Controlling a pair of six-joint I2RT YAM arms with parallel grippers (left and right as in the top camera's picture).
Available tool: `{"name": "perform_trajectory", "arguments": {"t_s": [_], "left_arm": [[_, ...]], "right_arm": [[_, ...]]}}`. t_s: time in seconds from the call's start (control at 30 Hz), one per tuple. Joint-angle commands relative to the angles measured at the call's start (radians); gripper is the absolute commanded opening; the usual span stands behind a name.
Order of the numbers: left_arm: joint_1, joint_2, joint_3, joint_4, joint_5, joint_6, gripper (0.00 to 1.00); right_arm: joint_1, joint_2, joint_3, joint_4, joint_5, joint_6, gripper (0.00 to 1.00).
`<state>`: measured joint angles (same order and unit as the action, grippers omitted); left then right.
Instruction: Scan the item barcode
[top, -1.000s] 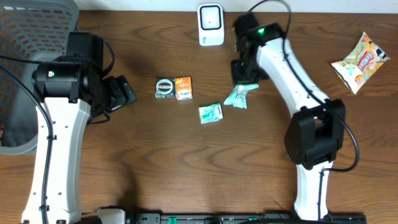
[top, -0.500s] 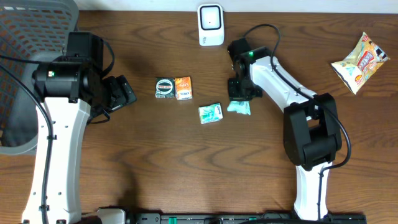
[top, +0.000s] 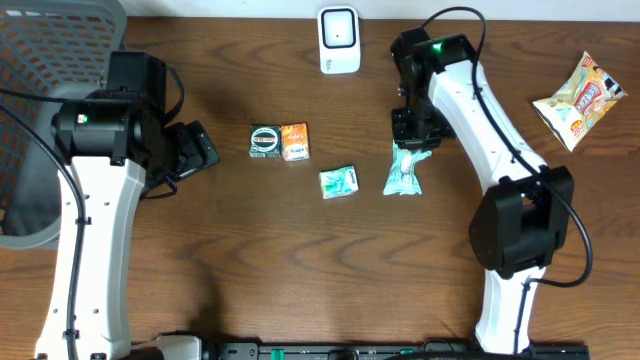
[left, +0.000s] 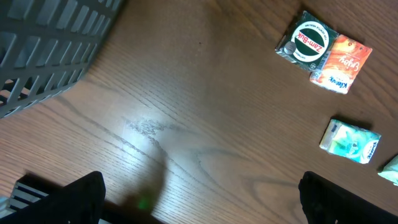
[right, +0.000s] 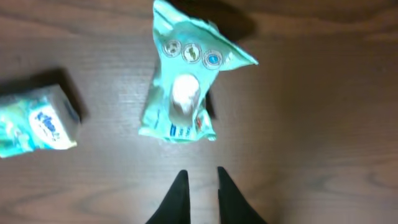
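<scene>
Teal pouch (right: 184, 93): it is in the air above the tabletop (top: 300, 260), in front of the right arm; its torn-looking upper corner is pointing away from the wrist camera; no barcode is showing clearly on the side that is facing up.
Right gripper (right: 198, 194): it is hovering just beside the lower edge of the pouch and is not touching it; its dark fingers (right: 173, 200) are standing almost together, with only a thin gap, and are clamping nothing.
Scanner (top: 339, 40): the white unit is standing at the far edge of the tabletop, well apart from the pouch.
Left gripper (left: 202, 190): it is hanging over bare wood near the grey basket (left: 50, 43); its fingers are standing wide apart and are holding nothing.
Tissue pack (top: 339, 182): it is lying just beside the pouch, on the side toward the left arm, and is not touching it.
Green tin box (top: 266, 141) and orange box (top: 295, 141): they are sitting side by side, touching each other, between the two arms.
Snack bag (top: 578, 100): it is lying alone near the right edge of the tabletop.
</scene>
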<state>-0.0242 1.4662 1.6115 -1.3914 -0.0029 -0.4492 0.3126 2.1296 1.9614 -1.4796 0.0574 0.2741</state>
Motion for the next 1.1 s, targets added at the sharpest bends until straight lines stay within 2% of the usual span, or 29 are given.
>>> {"name": "perform_trajectory", "arguments": {"t_s": [0.0,0.13,0.33,0.4,0.6,0.77,0.9,1.07], "left_arm": [[0.001,0.006,0.001,-0.006,-0.006,-0.009,0.98],[0.001,0.006,0.001,-0.006,-0.006,-0.009,0.98],[0.0,0.006,0.001,-0.006,-0.006,-0.009,0.98],[0.0,0.006,0.001,-0.006,-0.006,-0.009,0.98],[0.0,0.006,0.001,-0.006,-0.006,-0.009,0.98],[0.001,0.006,0.001,-0.006,-0.006,-0.009,0.98],[0.001,0.006,0.001,-0.006,-0.006,-0.009,0.97],[0.001,0.006,0.001,-0.006,-0.006,-0.009,0.98]], "right_arm": [[0.003,-0.003,-0.055,0.003,0.011,-0.015,0.08],[0.003,-0.003,-0.165,0.06,0.01,0.032,0.08],[0.003,-0.003,-0.419,0.384,-0.078,0.04,0.05],[0.002,-0.003,-0.439,0.384,-0.055,0.057,0.01],[-0.019,-0.018,-0.266,0.206,0.06,0.026,0.04],[-0.03,-0.018,-0.063,0.063,0.064,-0.048,0.19],[-0.025,-0.018,-0.032,0.081,0.047,-0.047,0.13],[-0.021,-0.012,-0.098,0.157,0.033,-0.043,0.13]]}}
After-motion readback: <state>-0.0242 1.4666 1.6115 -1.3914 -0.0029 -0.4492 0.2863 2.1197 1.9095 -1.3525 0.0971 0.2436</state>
